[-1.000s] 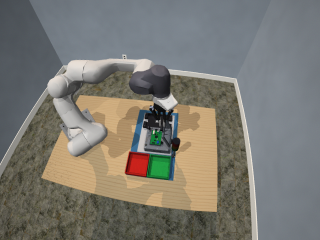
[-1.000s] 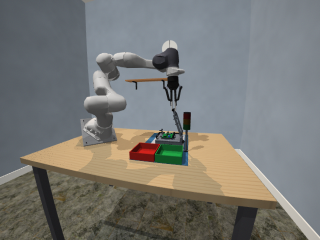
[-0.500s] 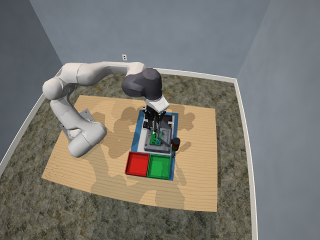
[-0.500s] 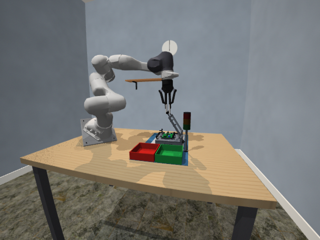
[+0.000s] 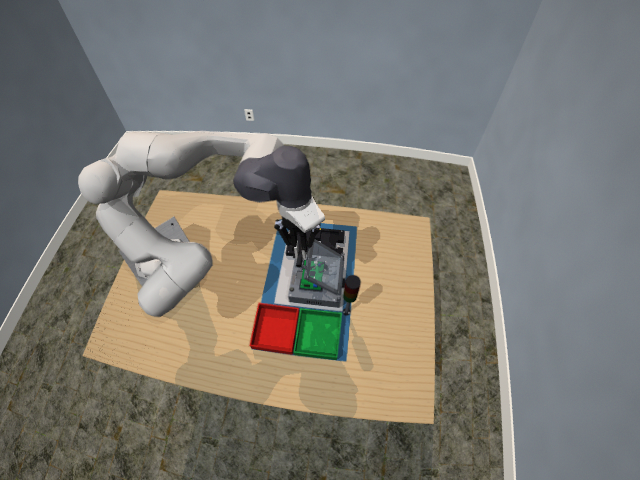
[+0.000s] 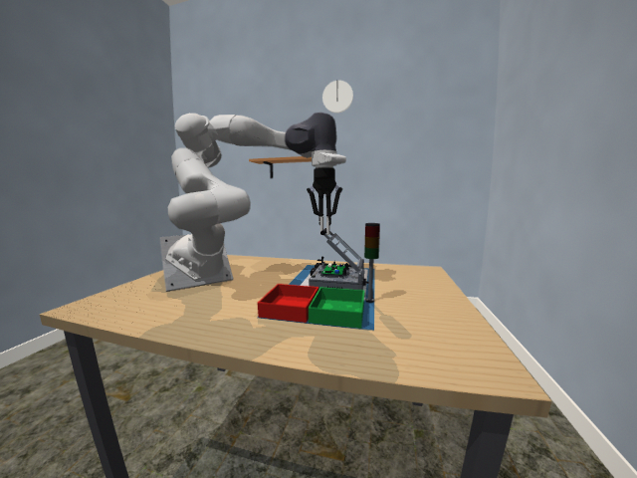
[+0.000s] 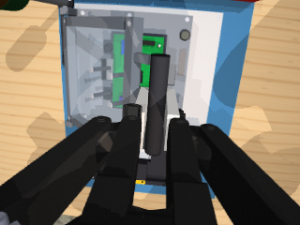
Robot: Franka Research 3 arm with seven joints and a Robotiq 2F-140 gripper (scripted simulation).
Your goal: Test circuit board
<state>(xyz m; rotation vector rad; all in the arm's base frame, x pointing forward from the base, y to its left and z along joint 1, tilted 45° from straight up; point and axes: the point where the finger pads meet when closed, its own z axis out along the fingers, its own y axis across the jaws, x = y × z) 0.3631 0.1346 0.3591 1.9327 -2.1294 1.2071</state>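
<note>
Overhead, the gripper [image 6: 323, 218] hangs above the tester [image 6: 336, 280], its fingers pinched on the lid's black handle [image 7: 156, 103]; the clear lid [image 6: 343, 249] slopes at a half-raised angle, its hinged edge low on the tester's side toward the signal tower [image 6: 371, 240] and its handle edge high under the gripper; beneath the lid the green circuit board [image 5: 316, 272] lies face up on the tester's plate, seen through the glazing in the wrist view; the tower stands just beside the tester, and I cannot tell which lamp is lit; in front of the tester the red bin [image 6: 285, 302] and the green bin [image 6: 336, 307] stand side by side, touching, on the blue bench mat [image 5: 269, 281]; the tray [image 5: 330, 236] lies behind the tester, largely hidden by the gripper.
</note>
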